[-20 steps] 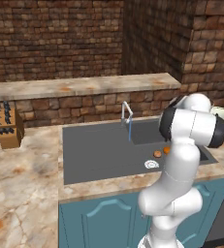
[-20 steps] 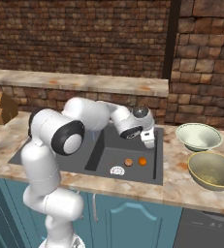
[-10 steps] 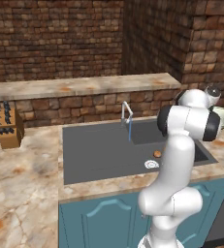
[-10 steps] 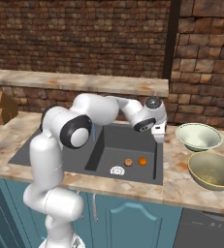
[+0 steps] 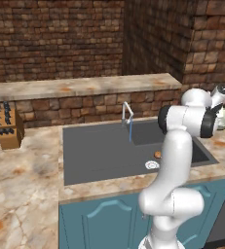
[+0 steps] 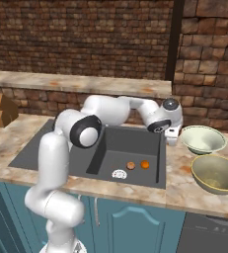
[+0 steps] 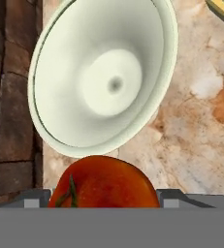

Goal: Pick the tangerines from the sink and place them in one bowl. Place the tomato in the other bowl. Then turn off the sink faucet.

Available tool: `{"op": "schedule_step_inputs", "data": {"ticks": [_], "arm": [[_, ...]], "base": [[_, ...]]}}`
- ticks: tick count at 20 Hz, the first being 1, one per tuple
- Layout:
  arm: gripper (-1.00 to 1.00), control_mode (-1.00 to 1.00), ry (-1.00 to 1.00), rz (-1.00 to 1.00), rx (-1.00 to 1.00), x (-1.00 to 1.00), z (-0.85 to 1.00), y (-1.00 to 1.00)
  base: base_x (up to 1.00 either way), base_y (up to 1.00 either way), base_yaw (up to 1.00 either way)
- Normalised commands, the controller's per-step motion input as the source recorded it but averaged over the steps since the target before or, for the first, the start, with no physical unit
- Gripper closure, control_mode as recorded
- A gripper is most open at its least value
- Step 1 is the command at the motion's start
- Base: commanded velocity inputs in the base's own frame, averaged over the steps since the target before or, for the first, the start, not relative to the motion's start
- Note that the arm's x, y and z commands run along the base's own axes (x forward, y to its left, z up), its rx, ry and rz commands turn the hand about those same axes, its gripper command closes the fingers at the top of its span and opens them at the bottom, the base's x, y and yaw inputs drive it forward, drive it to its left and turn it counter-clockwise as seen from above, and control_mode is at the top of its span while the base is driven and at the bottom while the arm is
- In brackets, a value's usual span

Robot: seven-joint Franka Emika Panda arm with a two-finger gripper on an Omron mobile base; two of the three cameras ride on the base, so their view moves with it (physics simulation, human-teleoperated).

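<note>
Holding the tomato [image 7: 104, 181] between its fingers, the gripper [image 6: 171, 137] hangs over the counter [image 6: 184, 190] just left of the pale cream bowl [image 6: 203, 140]. Through the hand's own camera the dark red fruit, with its small green stem, sits at six o'clock and the cream bowl [image 7: 101, 77] lies beyond it toward twelve, with mottled stone counter at three. The jaws look clamped on the tomato, its sides meeting the finger mounts on both edges.

Down in the sink [image 6: 130, 148] two tangerines lie close together near the white drain [image 6: 119, 174]: the paler one [image 6: 130, 165] just at two o'clock from the drain, the bright orange one [image 6: 144, 164] right beside it at three. The olive-tan bowl [image 6: 217, 174] sits on the counter at five o'clock from the cream one, nearly touching it.

The sink faucet [image 5: 127, 114] stands at the basin's back rim, a thin blue stream running from its spout. A knife block [image 5: 7, 127] rests far off at nine o'clock. I can read no writing or labels anywhere.
</note>
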Motion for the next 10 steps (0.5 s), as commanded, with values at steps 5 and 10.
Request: {"op": "schedule_step_inputs", "data": {"ticks": [5, 10], "arm": [[1.0, -1.0, 0.0, -0.08, 0.07, 0.07, -0.03, -0.47], [1.0, -1.0, 0.0, -0.03, 0.05, 0.13, -0.06, -0.37]], "base": [[0.0, 0.0, 0.0], [0.0, 0.0, 0.0]]}}
